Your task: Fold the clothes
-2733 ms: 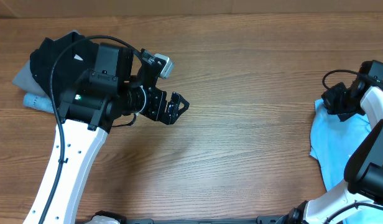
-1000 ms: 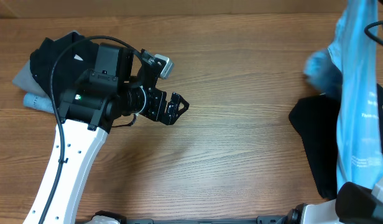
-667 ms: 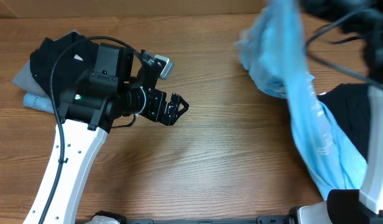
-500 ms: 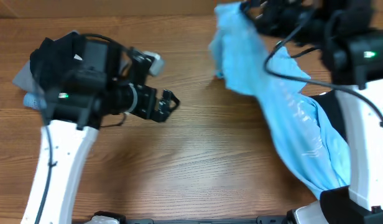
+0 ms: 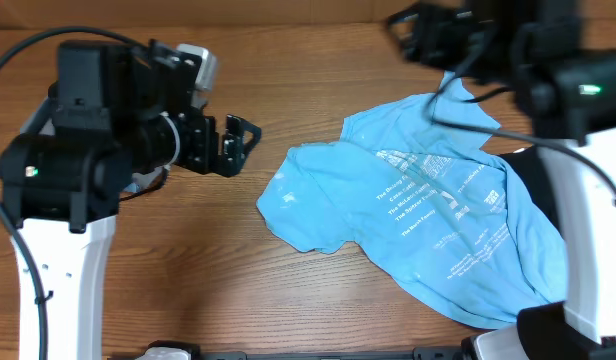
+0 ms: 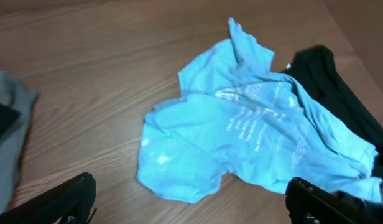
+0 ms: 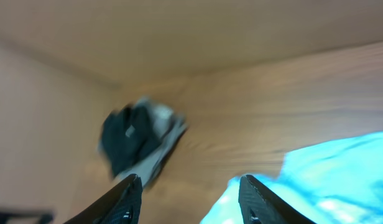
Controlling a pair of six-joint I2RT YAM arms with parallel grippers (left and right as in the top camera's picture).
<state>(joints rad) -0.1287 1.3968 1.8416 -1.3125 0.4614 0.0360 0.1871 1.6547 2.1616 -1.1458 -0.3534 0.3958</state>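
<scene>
A light blue T-shirt (image 5: 418,215) with white lettering lies crumpled on the wooden table, right of centre; the left wrist view shows the T-shirt (image 6: 241,124) ahead. A black garment (image 5: 544,168) lies partly under its right side. My left gripper (image 5: 242,142) hangs open left of the shirt, apart from it; the left gripper (image 6: 191,214) has nothing between its fingers. My right gripper (image 5: 408,25) is above the shirt's far edge. In the blurred right wrist view, the right gripper (image 7: 191,202) has its jaws apart and empty, with the T-shirt (image 7: 328,180) below right.
A grey garment (image 6: 8,143) lies at the left, near the left arm. In the right wrist view a dark and grey pile (image 7: 135,140) sits at the far left end of the table. A wall edge runs along the table's back (image 5: 308,12).
The right arm swung the blue T-shirt from the right side across to the centre and let it go; it now lies on the table. The left arm rose and moved left.
</scene>
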